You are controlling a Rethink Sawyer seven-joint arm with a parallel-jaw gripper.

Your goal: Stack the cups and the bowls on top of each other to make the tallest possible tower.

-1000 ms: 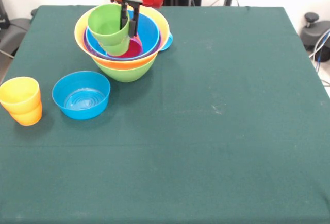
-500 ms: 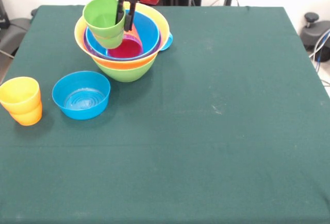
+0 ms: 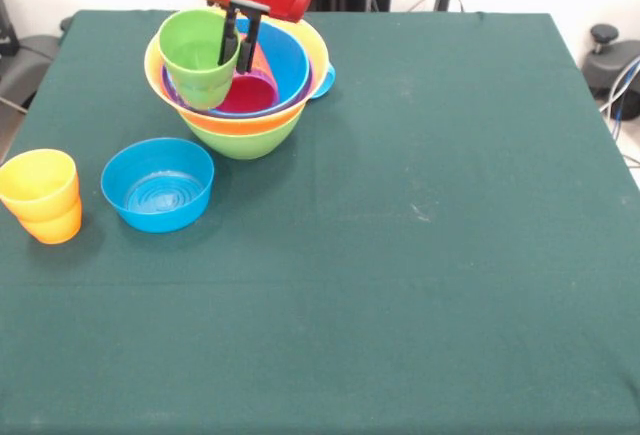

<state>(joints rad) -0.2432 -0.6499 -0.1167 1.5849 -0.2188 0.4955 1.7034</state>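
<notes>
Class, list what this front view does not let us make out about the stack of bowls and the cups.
- Green cup: whether its base touches anything; it hangs over the tower, which screens what lies beneath.
- Light blue piece behind the tower: mostly hidden by the yellow bowl.
- Arm above the gripper: cut off by the top edge.
- Orange cup: partly covered by the green and magenta cups.

At the upper left of the frame stands the tower [image 3: 240, 105]: a lime green bowl at the base with orange, yellow, purple and blue rims nested in it. A green cup [image 3: 200, 57] hangs tilted over its left rim. At the left edge a yellow cup [image 3: 40, 186] sits beside a small blue bowl [image 3: 158, 184].
</notes>
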